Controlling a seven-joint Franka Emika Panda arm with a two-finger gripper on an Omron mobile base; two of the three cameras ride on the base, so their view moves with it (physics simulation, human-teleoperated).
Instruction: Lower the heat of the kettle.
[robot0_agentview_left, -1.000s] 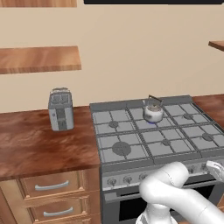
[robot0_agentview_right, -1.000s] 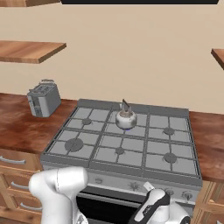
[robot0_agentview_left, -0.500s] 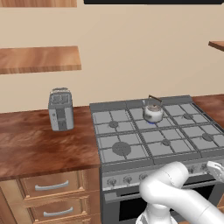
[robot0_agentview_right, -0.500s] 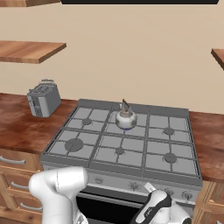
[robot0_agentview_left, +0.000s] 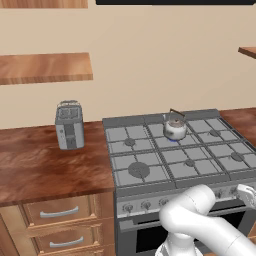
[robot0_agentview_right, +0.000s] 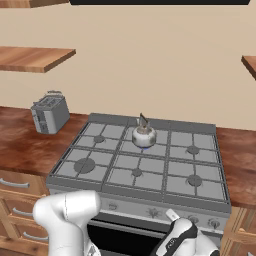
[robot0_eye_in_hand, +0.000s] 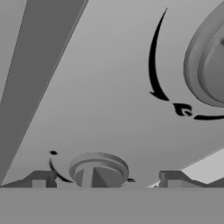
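Observation:
The small silver kettle (robot0_agentview_left: 175, 128) (robot0_agentview_right: 143, 136) stands on the back middle burner of the grey stove (robot0_agentview_left: 150, 165) (robot0_agentview_right: 125, 175), with a little blue flame under it. My arm reaches down in front of the stove's knob panel (robot0_agentview_right: 150, 209). In the hand view my gripper (robot0_eye_in_hand: 107, 180) is open, one fingertip (robot0_eye_in_hand: 41, 179) on each side of a round grey knob (robot0_eye_in_hand: 98, 168). There is a gap between each tip and the knob. A second knob (robot0_eye_in_hand: 210, 61) sits at the upper right of that view.
A boxy silver toaster (robot0_agentview_left: 69, 125) (robot0_agentview_right: 50, 114) stands on the wooden counter (robot0_agentview_left: 45, 167) left of the stove. Drawers (robot0_agentview_left: 60, 212) lie below the counter, wooden shelves (robot0_agentview_left: 45, 67) hang on the wall, and the oven door (robot0_agentview_right: 125, 235) is under the knob panel.

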